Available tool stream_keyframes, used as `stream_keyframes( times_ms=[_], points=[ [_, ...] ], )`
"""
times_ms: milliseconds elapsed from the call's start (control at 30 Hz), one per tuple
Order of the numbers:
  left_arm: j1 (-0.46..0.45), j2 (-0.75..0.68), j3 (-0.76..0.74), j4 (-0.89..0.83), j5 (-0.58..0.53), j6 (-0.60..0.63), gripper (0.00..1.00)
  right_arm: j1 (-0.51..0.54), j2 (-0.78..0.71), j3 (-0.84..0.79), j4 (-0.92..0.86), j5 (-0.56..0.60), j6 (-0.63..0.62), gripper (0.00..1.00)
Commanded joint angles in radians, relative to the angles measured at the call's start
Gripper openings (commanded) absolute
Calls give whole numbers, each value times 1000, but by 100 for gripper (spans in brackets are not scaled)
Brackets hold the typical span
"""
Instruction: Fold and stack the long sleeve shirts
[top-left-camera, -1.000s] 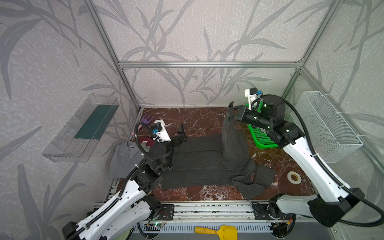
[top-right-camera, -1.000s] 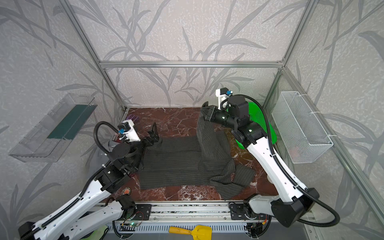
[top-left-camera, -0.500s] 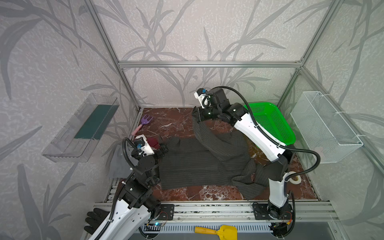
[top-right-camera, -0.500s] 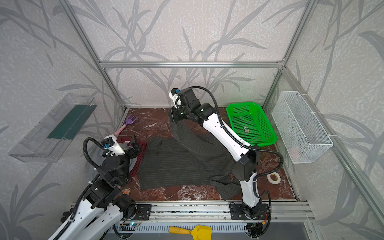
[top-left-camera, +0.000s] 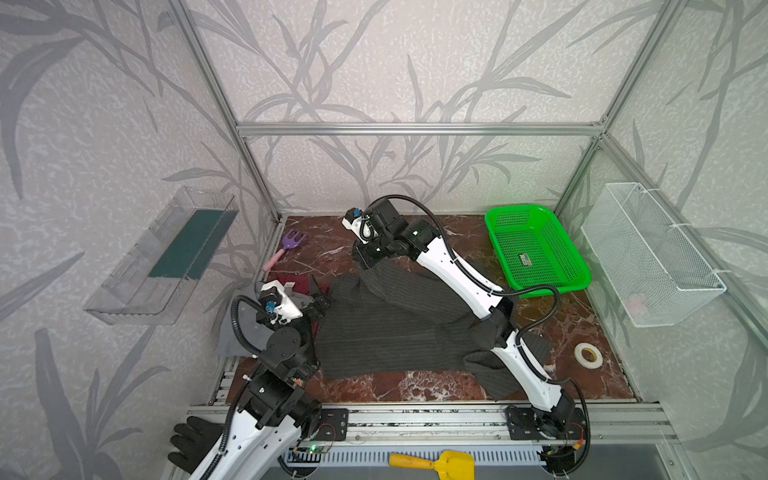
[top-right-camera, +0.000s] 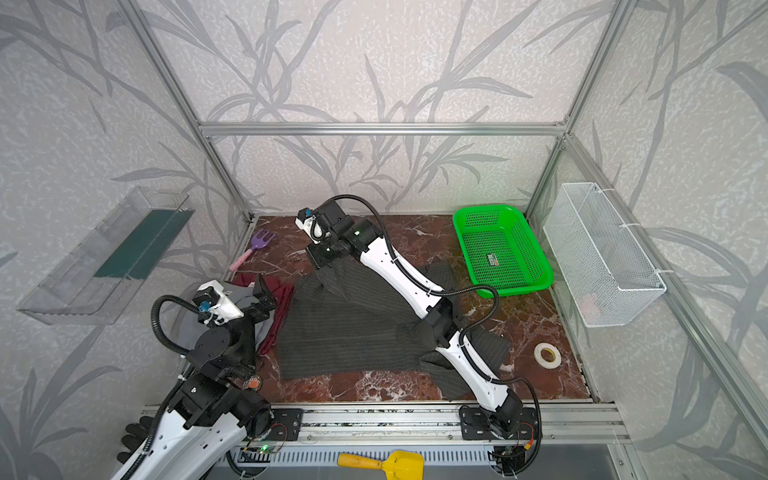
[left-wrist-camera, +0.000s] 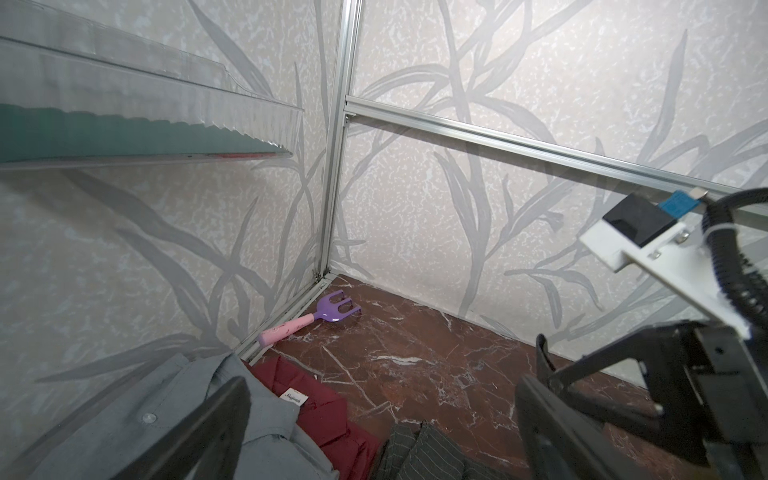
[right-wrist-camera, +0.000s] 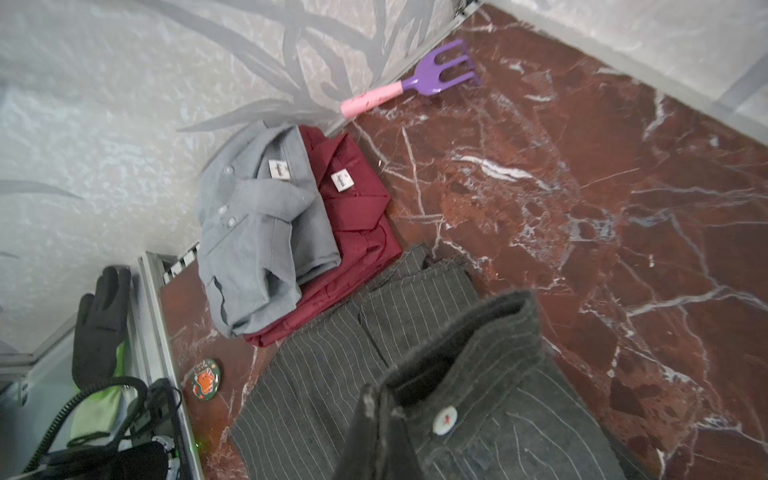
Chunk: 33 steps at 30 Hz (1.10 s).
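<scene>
Pinstripe shirt (top-left-camera: 386, 332): soft, limp, light; buttoned edge pinched in closed right pincer (right-wrist-camera: 376, 401), rest draped on table (top-left-camera: 415, 386) beneath. Best gripped at cuffs, hems. Left pincer (left-wrist-camera: 380, 395) spread wide, empty, beside grey shirt (right-wrist-camera: 257, 224), red shirt (right-wrist-camera: 357, 216).

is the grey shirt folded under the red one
No, in the right wrist view the grey shirt lies on top of the dark red shirt.

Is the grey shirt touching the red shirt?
Touching. The right wrist view shows the folded grey shirt lying on top of the red shirt, overlapping it with no gap.
</scene>
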Motion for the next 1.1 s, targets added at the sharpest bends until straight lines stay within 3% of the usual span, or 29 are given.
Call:
stream_keyframes(
  times_ms=[0,367,667,900,1067],
  points=[
    [3,-1,-6,50,-26,32,99,59,9,-27,-2,-24,-86,0],
    [3,2,-13,59,-16,39,99,80,161,11,28,-29,-99,0],
    [3,5,-17,69,-7,47,99,66,193,44,64,103,-162,0],
    [4,3,-22,82,-11,56,99,34,179,42,133,214,-92,0],
    [4,4,-26,90,-11,61,99,47,198,41,185,210,-82,0]
  ],
)
